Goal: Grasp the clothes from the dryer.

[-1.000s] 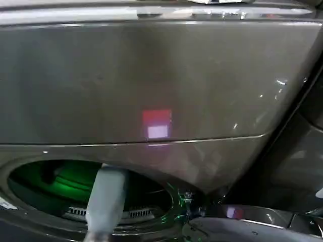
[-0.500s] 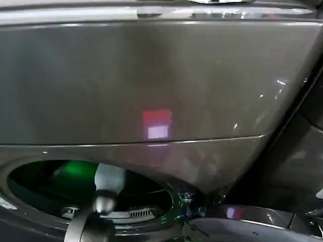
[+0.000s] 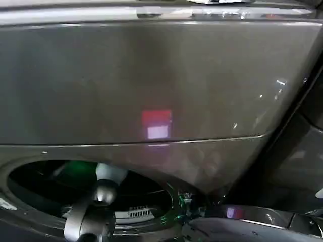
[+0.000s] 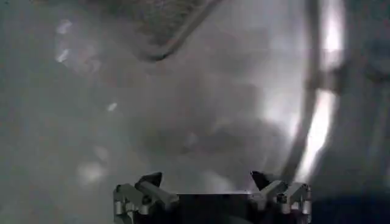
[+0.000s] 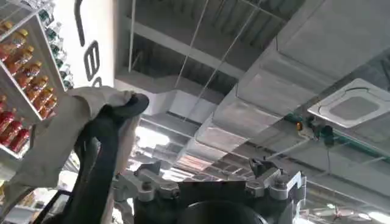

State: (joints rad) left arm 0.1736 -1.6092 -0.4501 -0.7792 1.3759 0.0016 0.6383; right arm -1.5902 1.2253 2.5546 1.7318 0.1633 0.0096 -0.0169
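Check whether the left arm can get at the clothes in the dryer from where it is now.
Probably yes. The left arm already passes through the dryer's open porthole, and the left gripper is open inside the drum with nothing blocking it. The clothes can't be made out, only a green glow beside the arm.

The left end effector (image 4: 207, 182) reaches forward with its fingers (image 4: 149, 180) spread apart and empty; the right end effector (image 5: 207, 178) points upward, fingers likewise spread.
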